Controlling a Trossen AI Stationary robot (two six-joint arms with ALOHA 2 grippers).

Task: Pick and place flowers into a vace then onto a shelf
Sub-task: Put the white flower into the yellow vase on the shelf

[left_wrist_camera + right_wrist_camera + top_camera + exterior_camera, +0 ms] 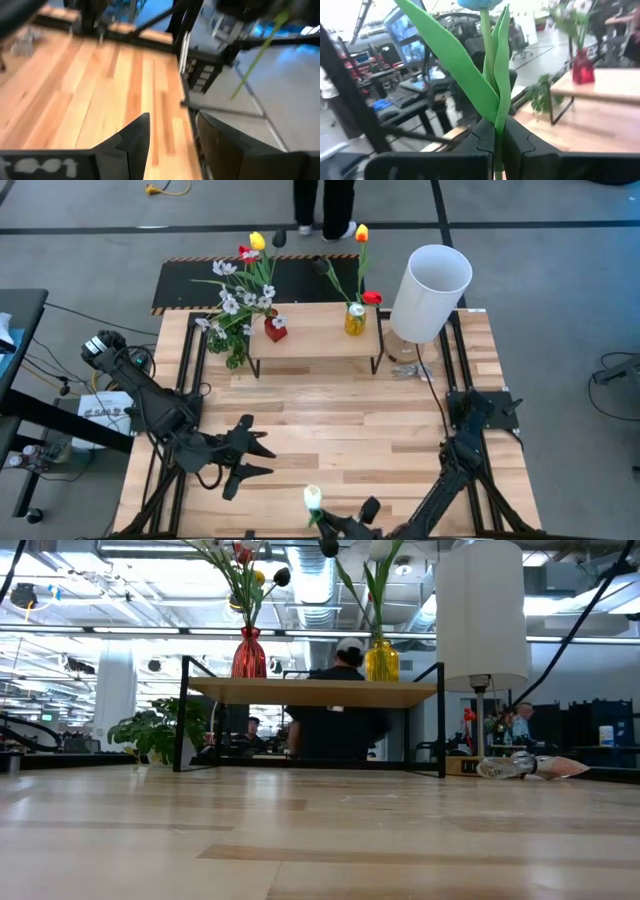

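Note:
The shelf point(315, 340) stands at the table's far middle. On it a red vase point(275, 330) holds red and yellow tulips with white sprays, and a yellow vase point(355, 318) holds an orange, a black and a red one. At the table's near edge my right gripper point(340, 523) is shut on a white tulip point(313, 498). Its green leaves point(470, 65) rise in front of the wrist camera. My left gripper point(250, 450) hangs open over the near left boards, holding nothing. The low view shows neither gripper. My right gripper pinches the white tulip's green stem point(496, 122) between its two fingers, just below where the leaves spring. The fingers come in level and lie across the stem. The flower is lifted clear of the table, its head point(313, 498) toward the table's left of the gripper.
A tall white lamp shade point(430, 285) stands right of the shelf, with a crumpled wrapper point(408, 370) at its foot. A green leaf sprig point(238, 350) hangs by the shelf's left legs. A person point(325, 205) stands beyond the table. Bare boards point(340, 415) lie mid-table.

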